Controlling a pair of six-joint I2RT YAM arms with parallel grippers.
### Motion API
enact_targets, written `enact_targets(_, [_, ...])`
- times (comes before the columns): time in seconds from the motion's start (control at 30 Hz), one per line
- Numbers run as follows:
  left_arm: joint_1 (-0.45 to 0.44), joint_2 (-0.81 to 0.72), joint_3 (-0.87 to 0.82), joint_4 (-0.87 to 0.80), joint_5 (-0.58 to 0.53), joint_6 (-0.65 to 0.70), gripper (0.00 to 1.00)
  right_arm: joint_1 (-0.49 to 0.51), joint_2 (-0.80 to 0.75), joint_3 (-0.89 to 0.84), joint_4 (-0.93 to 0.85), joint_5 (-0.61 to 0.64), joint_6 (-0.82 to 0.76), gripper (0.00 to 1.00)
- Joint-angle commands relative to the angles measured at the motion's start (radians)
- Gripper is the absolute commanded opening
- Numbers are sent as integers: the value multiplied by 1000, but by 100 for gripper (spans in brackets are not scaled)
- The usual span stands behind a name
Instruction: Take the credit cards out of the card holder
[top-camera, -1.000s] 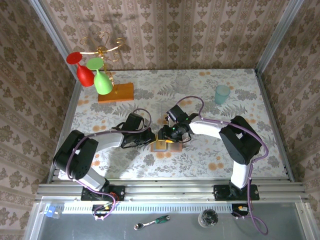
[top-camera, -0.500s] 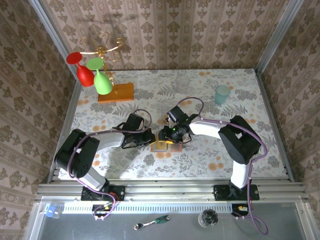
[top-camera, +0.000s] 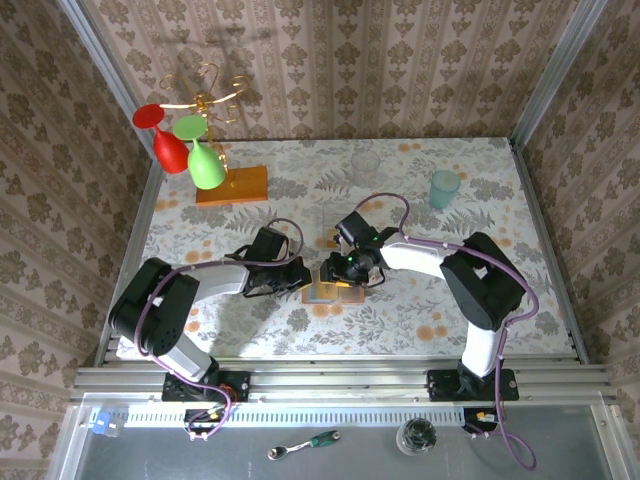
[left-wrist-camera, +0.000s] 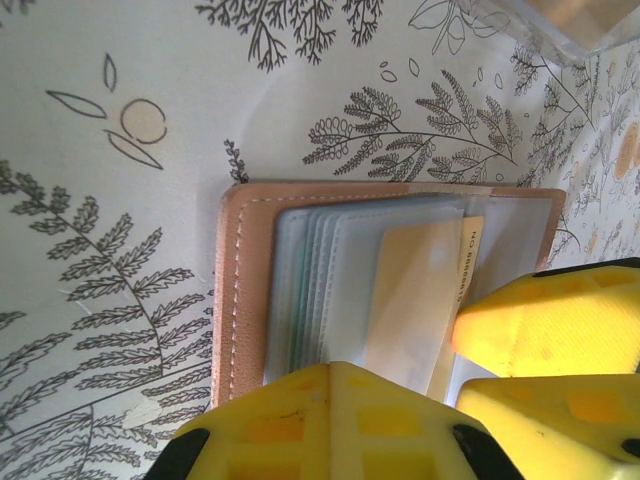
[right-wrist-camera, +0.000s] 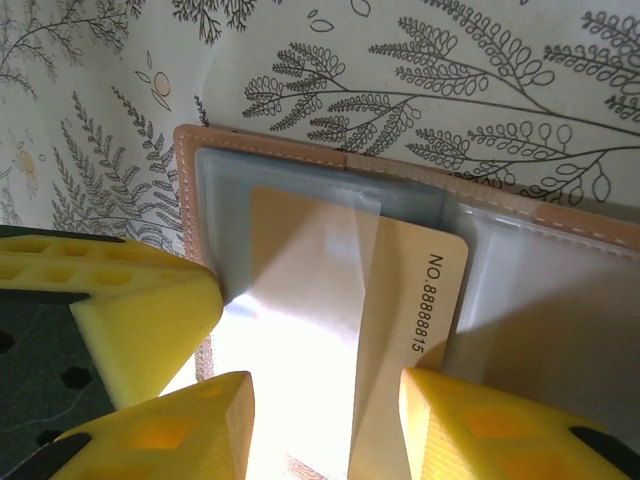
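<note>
We see the card holder lying open and flat near the middle of the table. Close up, its brown stitched rim frames a stack of grey-blue pockets. An orange-tan credit card sticks partway out of one pocket, with a printed number running along its exposed edge, and a clear sleeve crosses over it. We cannot make out any other cards in the pockets.

The right arm's fingers stand on either side of this card and are still part open, so they are not clamped on it. The left arm's fingers are pressed together, and they rest on the holder's rim beside the pockets, just next to the right pair.

From above, both arms reach in and meet over the holder. A clear plastic box sits just beyond it. Farther back on the left, an orange wooden slab carries a gold stand with red and green glasses. A teal cup stands well apart at the back right.
</note>
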Motion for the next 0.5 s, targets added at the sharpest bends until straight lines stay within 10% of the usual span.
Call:
enact_targets(0.0, [-3, -6, 12, -31, 5, 11, 0, -6, -46, -14, -42, 27, -15, 44])
enact_targets(0.47, [-37, -25, 115, -106, 2, 38, 1, -49, -113, -67, -2, -9, 2, 44])
